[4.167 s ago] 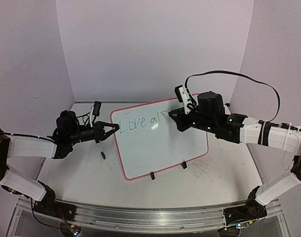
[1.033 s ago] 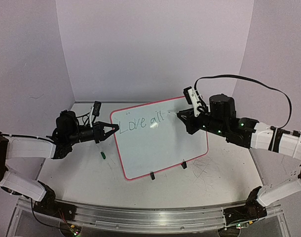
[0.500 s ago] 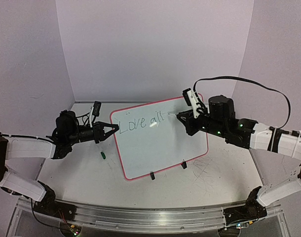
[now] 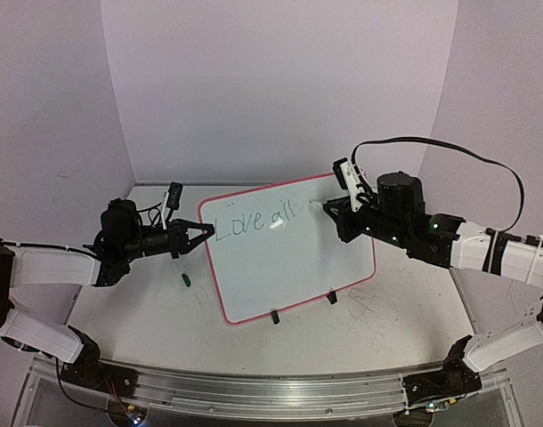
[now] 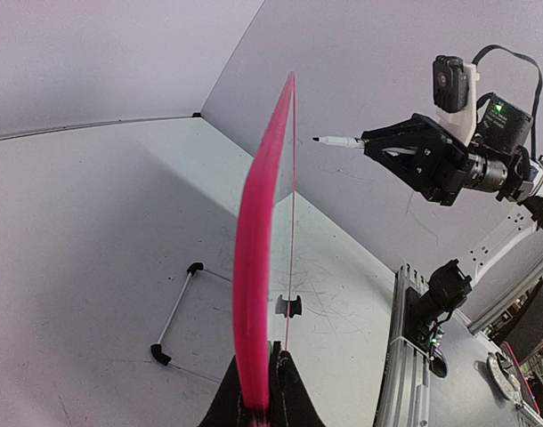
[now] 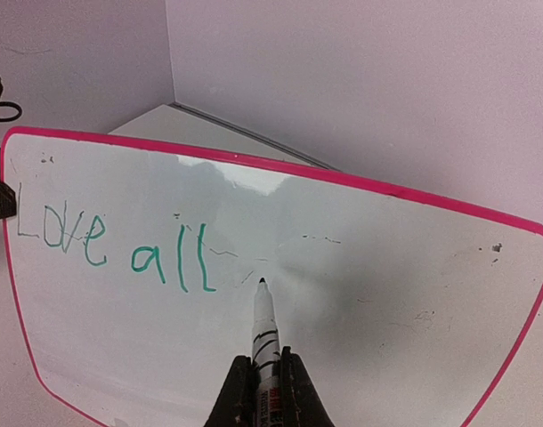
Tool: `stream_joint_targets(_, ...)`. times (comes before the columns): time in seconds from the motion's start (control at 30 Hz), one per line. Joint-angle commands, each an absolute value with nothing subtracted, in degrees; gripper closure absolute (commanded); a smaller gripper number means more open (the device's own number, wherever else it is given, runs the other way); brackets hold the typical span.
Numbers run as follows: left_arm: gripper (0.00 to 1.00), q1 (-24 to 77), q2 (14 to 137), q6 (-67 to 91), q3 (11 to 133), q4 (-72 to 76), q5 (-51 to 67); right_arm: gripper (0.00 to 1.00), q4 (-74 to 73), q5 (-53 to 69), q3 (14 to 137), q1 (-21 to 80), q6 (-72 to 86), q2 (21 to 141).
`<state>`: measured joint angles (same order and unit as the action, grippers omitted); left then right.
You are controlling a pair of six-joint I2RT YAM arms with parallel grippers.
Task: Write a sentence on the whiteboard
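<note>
The whiteboard, white with a pink rim, stands tilted on the table. My left gripper is shut on its left edge; in the left wrist view the rim runs edge-on up from between the jaws. The sentence reads "Love all" in green. My right gripper is shut on a marker, seen between the fingertips. The marker's tip points at the board just right of "all", a small gap off its face.
A small green cap lies on the table left of the board. Two black clips sit on the board's near edge. Grey scribbles mark the tabletop at right. A thin rod with black ends lies behind the board.
The right gripper has moved rightward off the word "all", which now shows whole, and in the last second its tip has edged slightly right. The left arm and board have stayed put.
</note>
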<state>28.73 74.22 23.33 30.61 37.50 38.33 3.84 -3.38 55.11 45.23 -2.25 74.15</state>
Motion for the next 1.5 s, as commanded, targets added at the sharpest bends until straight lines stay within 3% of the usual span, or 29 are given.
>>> stream_joint_targets(0.0, 1.0, 28.9, 75.5, 18.1, 30.2, 32.5, 35.2, 1.0, 7.0, -3.0, 55.2, 43.6, -0.7, 74.2)
stream_joint_targets(0.3, 1.0, 28.8, 75.1, 18.0, 29.9, 32.5, 35.2, 1.0, 7.9, 5.0, 55.6, 43.3, -1.9, 75.4)
stream_joint_targets(0.97, 1.0, 28.8, 75.1, 17.8, 30.1, 32.5, 35.3, 1.0, 6.9, -3.0, 56.0, 43.4, -0.4, 77.2)
stream_joint_targets(1.47, 1.0, 28.8, 75.0, 17.9, 30.5, 32.3, 35.6, 1.0, 7.8, -1.4, 57.0, 43.4, -0.4, 78.5)
